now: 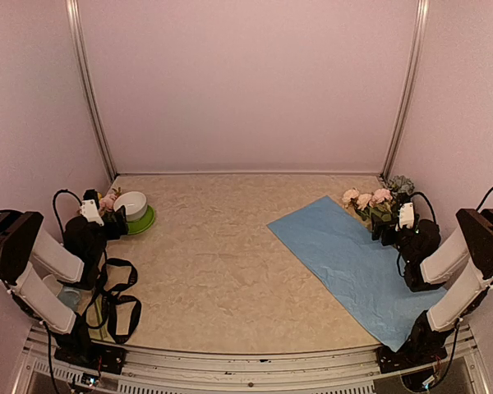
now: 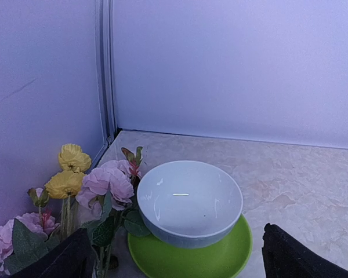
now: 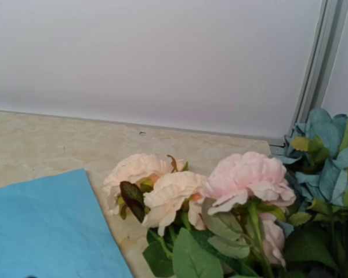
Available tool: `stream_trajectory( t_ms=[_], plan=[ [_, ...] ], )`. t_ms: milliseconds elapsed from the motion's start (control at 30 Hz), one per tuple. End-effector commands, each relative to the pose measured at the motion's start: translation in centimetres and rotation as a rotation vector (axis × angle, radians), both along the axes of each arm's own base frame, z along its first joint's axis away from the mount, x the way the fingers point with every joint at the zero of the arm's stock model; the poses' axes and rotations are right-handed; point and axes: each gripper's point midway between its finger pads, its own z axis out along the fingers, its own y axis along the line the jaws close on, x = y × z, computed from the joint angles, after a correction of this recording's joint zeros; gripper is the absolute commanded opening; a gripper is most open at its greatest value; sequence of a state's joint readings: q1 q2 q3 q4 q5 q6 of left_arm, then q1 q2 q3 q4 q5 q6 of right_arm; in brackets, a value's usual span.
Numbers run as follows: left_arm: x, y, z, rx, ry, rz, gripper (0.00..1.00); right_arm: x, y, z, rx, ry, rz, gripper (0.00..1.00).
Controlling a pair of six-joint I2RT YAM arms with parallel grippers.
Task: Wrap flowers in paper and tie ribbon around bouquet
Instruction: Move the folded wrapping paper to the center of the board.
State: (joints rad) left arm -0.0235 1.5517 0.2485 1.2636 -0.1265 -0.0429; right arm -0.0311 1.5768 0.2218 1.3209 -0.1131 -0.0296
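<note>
Top view, paper [image 1: 353, 267]: flat on the table's [image 1: 214, 271] right half, long axis running from mid-table to the near right corner.
Top view, flowers [image 1: 376, 199]: far right corner, just beyond the right end effector [image 1: 388, 232].
Left wrist view, left end effector [image 2: 174, 269]: fingers apart, empty; bowl [image 2: 188, 202] on saucer [image 2: 220, 260] just ahead.
Right wrist view, right end effector: apart, empty; flower stems ran toward it, paper at left.

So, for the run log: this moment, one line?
stage: unstarted | paper: flat | flowers: beside paper, unwrapped | ribbon: by left base | left gripper: open | right gripper: open
</note>
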Motion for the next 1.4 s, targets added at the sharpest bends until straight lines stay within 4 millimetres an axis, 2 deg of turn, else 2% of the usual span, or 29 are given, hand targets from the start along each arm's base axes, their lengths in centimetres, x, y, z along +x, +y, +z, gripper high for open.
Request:
stream_trajectory(
  t_ms=[0,100,200,333,400,500,567,633,700,733,767,833,900,967,1000,1033,1100,1133,1233,1300,1367],
  plan=[
    [0.5,0.9,1.2,-0.016,-0.015,0.046,0.99,0.3,0.0,0.3,-0.004,-0.007,-0.001,1.00],
    [1.0,3.5,2.3,-0.054,0.043,0.204,0.99,0.4,0.0,0.3,-0.004,-0.005,0.001,1.00],
    [0.5,4.1,5.2,-0.078,-0.003,0.300,0.99,0.6,0.3,1.5,-0.008,-0.013,0.014,1.00],
    [-0.9,1.8,10.3,-0.069,-0.097,0.310,0.99,2.0,-1.3,5.0,0.081,0.097,-0.076,1.00],
    [-0.9,0.8,12.7,-0.075,-0.102,0.318,0.99,2.4,-1.0,6.2,0.111,0.177,-0.065,0.97],
    [-0.8,-3.9,15.8,-0.066,-0.072,0.197,0.98,2.0,0.4,6.1,0.166,0.350,-0.005,0.84],
    [-1.3,-7.2,17.6,-0.043,-0.068,0.099,0.98,1.3,2.8,5.6,0.198,0.445,0.090,0.77],
    [-2.1,-11.1,19.2,-0.010,-0.066,-0.029,0.98,0.5,5.4,4.7,0.206,0.537,0.149,0.77],
    [-2.8,-14.9,20.3,0.006,-0.050,-0.166,0.98,-0.5,8.7,3.2,0.189,0.642,0.212,0.85],
    [-3.2,-17.2,20.1,0.014,-0.017,-0.255,0.98,-1.3,11.0,1.9,0.168,0.711,0.259,0.97],
    [-3.6,-19.1,20.1,0.020,0.009,-0.338,0.98,-2.0,12.4,0.9,0.146,0.766,0.277,1.00],
    [-4.6,-23.0,19.9,0.033,0.063,-0.508,0.98,-3.8,15.4,-1.3,0.080,0.875,0.299,1.00],
    [-5.6,-25.7,19.6,0.052,0.108,-0.613,0.98,-5.7,18.1,-3.3,-0.014,0.962,0.306,1.00],
    [-6.3,-27.9,19.1,0.089,0.139,-0.688,0.98,-7.2,19.4,-4.8,-0.135,1.037,0.232,0.99],
    [-6.5,-28.6,18.6,0.111,0.149,-0.706,0.98,-7.8,19.5,-5.4,-0.200,1.067,0.171,0.96],
    [-6.7,-29.1,18.2,0.127,0.157,-0.711,0.99,-7.9,19.7,-5.6,-0.270,1.067,0.115,0.90],
    [-6.9,-29.9,17.6,0.138,0.164,-0.721,0.99,-9.5,19.7,-6.5,-0.413,1.113,0.015,0.77],
    [-7.0,-30.2,17.3,0.139,0.168,-0.732,0.99,-10.0,20.2,-6.7,-0.474,1.115,-0.008,0.74],
    [-6.9,-30.2,16.9,0.144,0.161,-0.727,0.99,-12.1,21.4,-8.1,-0.629,1.140,-0.034,0.69],
    [-6.7,-29.9,16.3,0.162,0.166,-0.714,0.99,-13.2,20.9,-9.5,-0.711,1.169,-0.075,0.60],
    [-6.7,-29.4,15.9,0.167,0.173,-0.705,0.99,-13.9,19.9,-10.7,-0.774,1.193,-0.129,0.57]
  ],
)
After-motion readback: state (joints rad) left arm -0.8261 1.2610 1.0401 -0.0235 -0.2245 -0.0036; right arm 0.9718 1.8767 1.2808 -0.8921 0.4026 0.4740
